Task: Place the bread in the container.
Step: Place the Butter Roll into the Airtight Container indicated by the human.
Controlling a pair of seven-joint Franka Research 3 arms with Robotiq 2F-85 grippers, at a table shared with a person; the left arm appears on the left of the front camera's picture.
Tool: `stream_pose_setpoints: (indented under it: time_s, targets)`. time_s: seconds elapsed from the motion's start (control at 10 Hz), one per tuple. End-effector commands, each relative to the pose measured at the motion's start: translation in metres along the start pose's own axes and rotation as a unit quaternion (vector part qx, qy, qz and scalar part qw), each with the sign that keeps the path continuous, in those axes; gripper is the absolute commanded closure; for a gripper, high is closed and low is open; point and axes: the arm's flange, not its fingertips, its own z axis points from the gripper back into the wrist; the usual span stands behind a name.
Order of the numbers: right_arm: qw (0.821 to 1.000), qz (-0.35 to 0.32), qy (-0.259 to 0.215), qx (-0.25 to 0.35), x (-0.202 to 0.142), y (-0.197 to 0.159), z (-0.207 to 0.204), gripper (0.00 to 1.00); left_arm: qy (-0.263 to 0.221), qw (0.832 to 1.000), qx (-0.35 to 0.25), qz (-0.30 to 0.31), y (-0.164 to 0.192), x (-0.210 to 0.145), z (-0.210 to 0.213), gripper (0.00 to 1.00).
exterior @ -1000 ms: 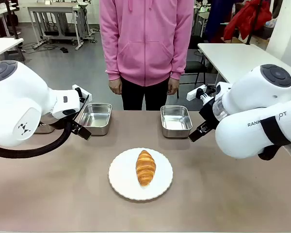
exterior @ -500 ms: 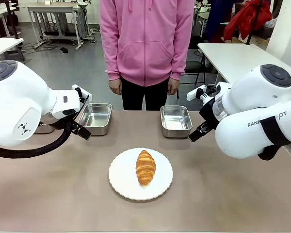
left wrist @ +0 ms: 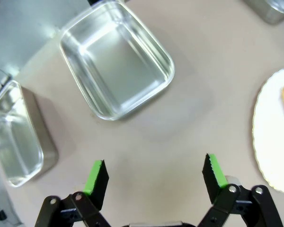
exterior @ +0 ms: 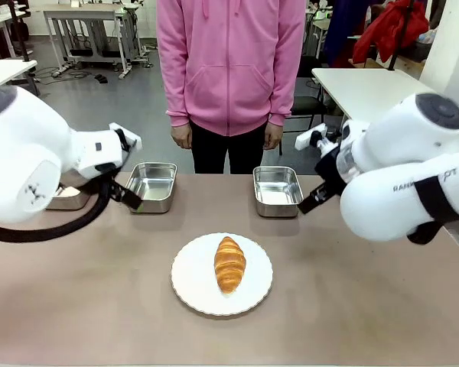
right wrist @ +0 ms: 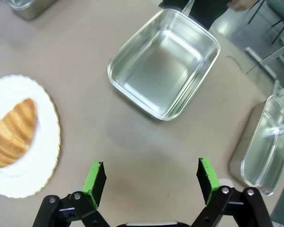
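Croissant (exterior: 229, 264) lay on plate (exterior: 190, 294), near-centre of table (exterior: 352, 306), long axis near–far. Left gripper (left wrist: 155, 172) and right gripper (right wrist: 151, 179) were both spread wide and empty, hovering far-side by left pan (exterior: 151, 185) and right pan (exterior: 277, 191). Croissant was nearer and inward of both, about equally reachable. Pans empty; bare tabletop around plate.

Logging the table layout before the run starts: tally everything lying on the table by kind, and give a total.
Steel pans: 4
Croissant: 1
White plate: 1
Total: 6
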Motion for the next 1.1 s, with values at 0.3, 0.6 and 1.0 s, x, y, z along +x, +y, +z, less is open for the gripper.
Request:
stream_pose_setpoints:
  time_s: [0.3, 0.6, 1.0]
  targets:
    - [0.997, -0.004, -0.079, 0.026, 0.037, -0.094, 0.131, 0.00, -0.068, 0.994, -0.085, -0.013, 0.116, 0.023, 0.133, 0.00]
    - [0.992, 0.013, -0.116, 0.057, 0.004, -0.188, 0.182, 0.00, -0.113, 0.977, -0.171, -0.051, 0.215, -0.009, 0.172, 0.00]
    - [0.985, -0.019, -0.152, 0.084, -0.031, -0.246, 0.165, 0.00, -0.118, 0.974, -0.166, -0.101, 0.254, -0.031, 0.169, 0.00]
